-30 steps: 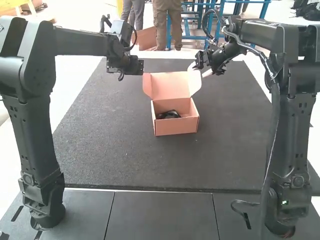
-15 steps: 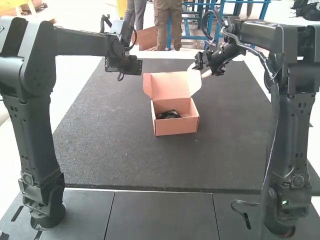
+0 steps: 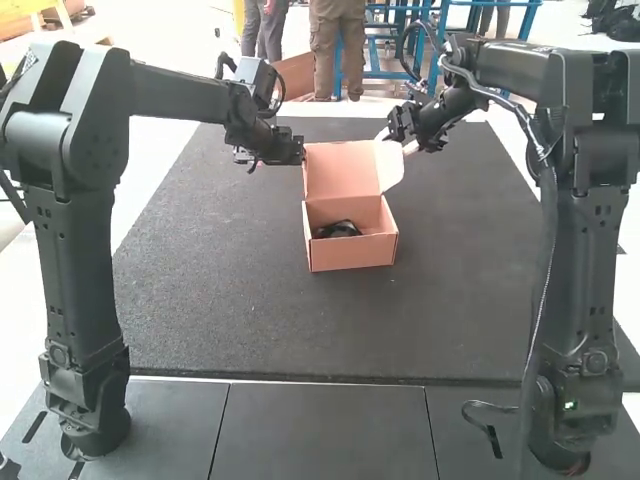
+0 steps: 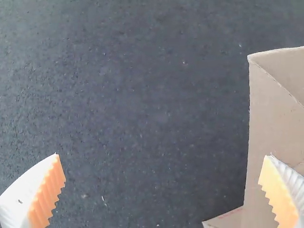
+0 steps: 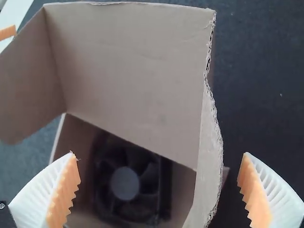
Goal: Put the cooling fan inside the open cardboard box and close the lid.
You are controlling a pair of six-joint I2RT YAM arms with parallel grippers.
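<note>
With the cooling fan (image 3: 340,229) already inside the cardboard box (image 3: 350,252) on the mat (image 3: 200,280), closing is the step in hand: the left tool (image 3: 293,151) and right tool (image 3: 398,143), both spread apart, flank the upright lid (image 3: 342,170), which next needs tipping forward and down.

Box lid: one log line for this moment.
fan in box | lid upright, not closed | left claw open at lid's left edge | right claw open by lid's right edge
</note>
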